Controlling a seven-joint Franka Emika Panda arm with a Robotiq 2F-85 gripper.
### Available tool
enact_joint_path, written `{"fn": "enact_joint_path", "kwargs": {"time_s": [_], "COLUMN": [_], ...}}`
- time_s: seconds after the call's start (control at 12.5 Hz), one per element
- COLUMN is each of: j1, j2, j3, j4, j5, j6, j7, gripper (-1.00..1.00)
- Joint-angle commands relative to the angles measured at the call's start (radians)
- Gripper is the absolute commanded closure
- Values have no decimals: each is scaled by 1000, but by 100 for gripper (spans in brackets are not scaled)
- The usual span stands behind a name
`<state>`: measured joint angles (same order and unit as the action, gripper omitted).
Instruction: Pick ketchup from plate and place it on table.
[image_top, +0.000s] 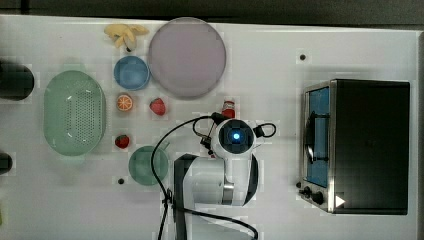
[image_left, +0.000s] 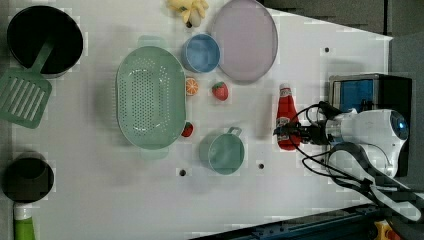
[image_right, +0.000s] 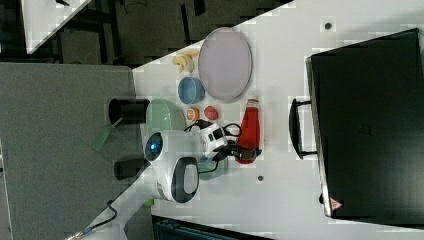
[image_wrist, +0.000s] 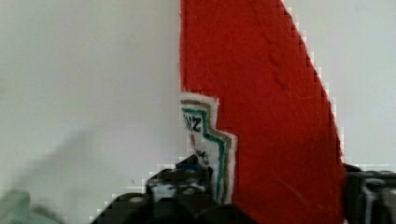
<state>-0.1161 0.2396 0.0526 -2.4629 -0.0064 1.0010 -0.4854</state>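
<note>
The ketchup (image_left: 286, 112), a slim red bottle with a white cap and label, is off the plate (image_top: 187, 57) and over the white table (image_top: 280, 60), between the plate and a toaster oven. Its cap end points toward the plate. My gripper (image_left: 289, 135) is shut on the bottle's lower body, also seen in the right view on the ketchup (image_right: 250, 127). In the wrist view the red ketchup (image_wrist: 266, 93) sits between my two dark fingers (image_wrist: 177, 191). From the top view, only the ketchup's cap end (image_top: 228, 108) pokes out past my wrist. The plate (image_left: 245, 40) is bare.
A black toaster oven (image_top: 370, 145) stands at the top view's right. A blue bowl (image_top: 131, 72), a green perforated basket (image_top: 74, 112), a green cup (image_top: 148, 165), strawberries (image_top: 157, 106), an orange slice (image_top: 124, 102) and bananas (image_top: 125, 34) lie toward the top view's left.
</note>
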Motion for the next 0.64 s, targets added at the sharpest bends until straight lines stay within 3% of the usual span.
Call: {"fn": "enact_joint_path", "kwargs": {"time_s": [0.08, 0.16, 0.4, 0.64], "j1": [1, 2, 2, 3], "j2": [-20, -26, -91, -210], "j3": [9, 12, 24, 41], "j4": [19, 23, 53, 152], "j5": [7, 7, 8, 12], "j6": [73, 75, 13, -214], "j7": [65, 65, 87, 252], "gripper": [-78, -100, -100, -100]}}
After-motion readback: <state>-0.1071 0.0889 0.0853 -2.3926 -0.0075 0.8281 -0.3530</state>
